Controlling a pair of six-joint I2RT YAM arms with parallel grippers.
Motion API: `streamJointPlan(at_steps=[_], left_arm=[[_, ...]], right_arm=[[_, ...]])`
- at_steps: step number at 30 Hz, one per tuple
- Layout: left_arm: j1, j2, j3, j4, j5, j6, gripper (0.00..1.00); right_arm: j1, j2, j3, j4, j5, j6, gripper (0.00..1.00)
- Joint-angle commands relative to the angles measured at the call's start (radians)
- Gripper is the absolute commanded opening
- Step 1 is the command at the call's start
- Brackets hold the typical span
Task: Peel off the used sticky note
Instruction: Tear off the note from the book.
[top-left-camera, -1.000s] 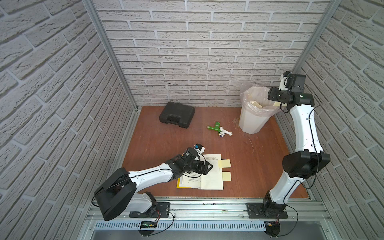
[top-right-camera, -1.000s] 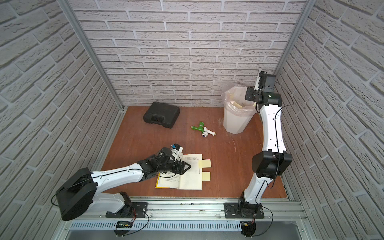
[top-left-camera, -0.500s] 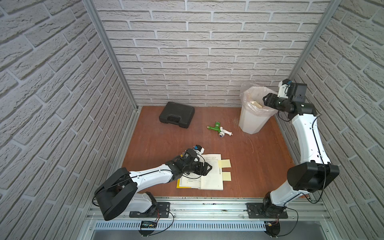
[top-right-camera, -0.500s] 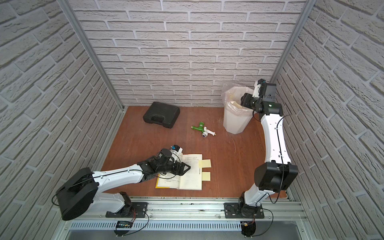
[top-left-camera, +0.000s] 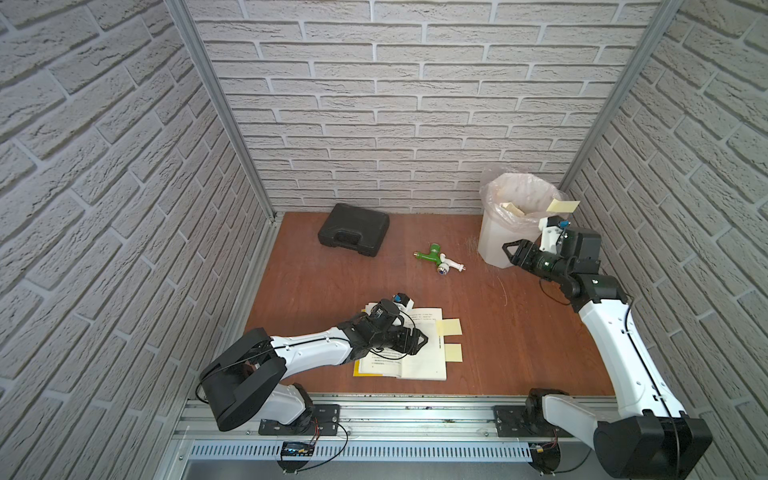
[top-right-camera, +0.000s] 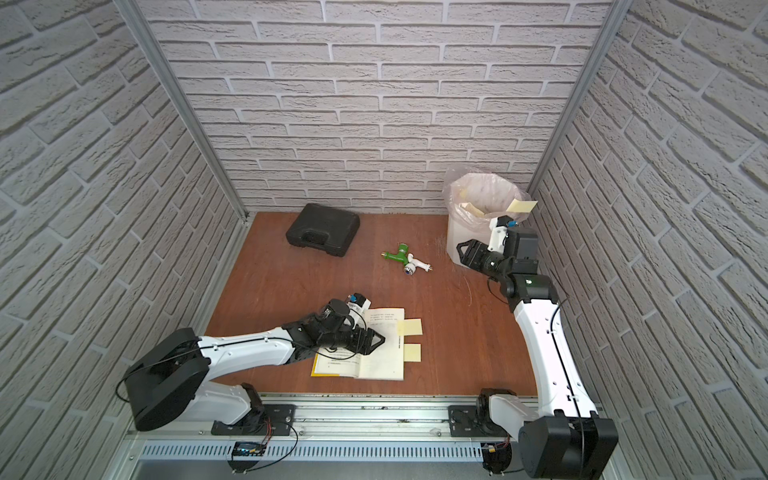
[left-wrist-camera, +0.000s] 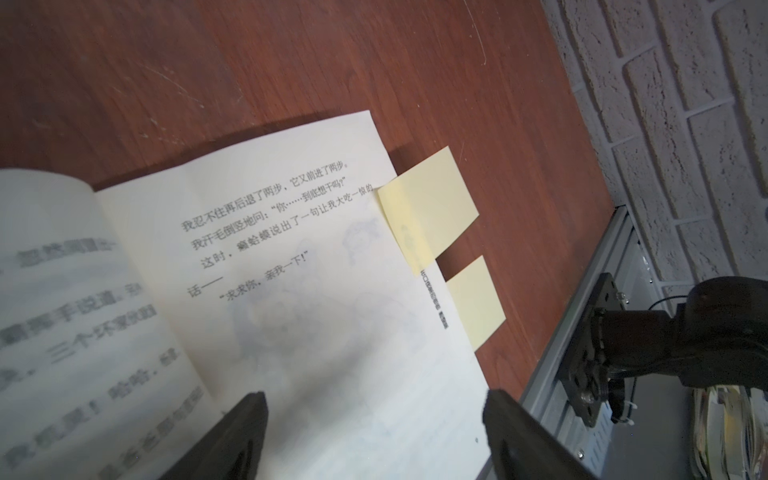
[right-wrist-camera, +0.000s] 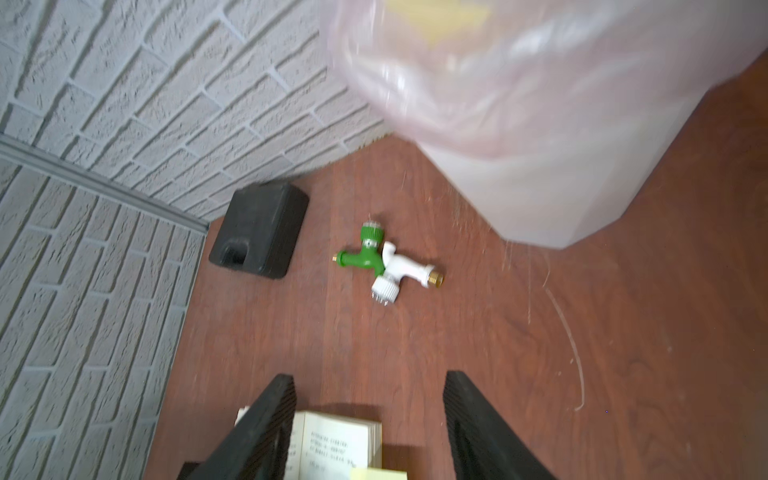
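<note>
In a top view the left gripper (top-left-camera: 420, 340), jaws apart, lies over the open book (top-left-camera: 419, 365) at the near side, a sticky note (top-left-camera: 449, 327) on its right margin; the left wrist view suggests a hard pull could tear that page; in the right wrist view the right gripper (right-wrist-camera: 368, 376) hangs apart, empty, beside the bin (right-wrist-camera: 540, 187).

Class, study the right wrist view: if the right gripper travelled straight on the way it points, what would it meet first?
Probably the green-and-white tap lying on the table; the right gripper aims about there, though depth is unclear.
</note>
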Motion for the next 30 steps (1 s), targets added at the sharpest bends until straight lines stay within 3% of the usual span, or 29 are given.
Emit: streamJointPlan(at_steps=[1,14,30], left_arm=[[-0.011,0.019,0.035,0.045,0.016,0.013,0.86],[-0.015,0.099,0.089,0.056,0.042,0.017,0.85],[-0.014,0.214,0.117,0.076,0.072,0.012,0.84]], right_arm=[[0.055,-0.047,-0.110,0.012,-0.018,0.031,0.64],[0.190,-0.169,-0.472,0.025,-0.042,0.114,0.66],[0.344,0.138,-0.642,0.442,-0.143,0.288,0.67]])
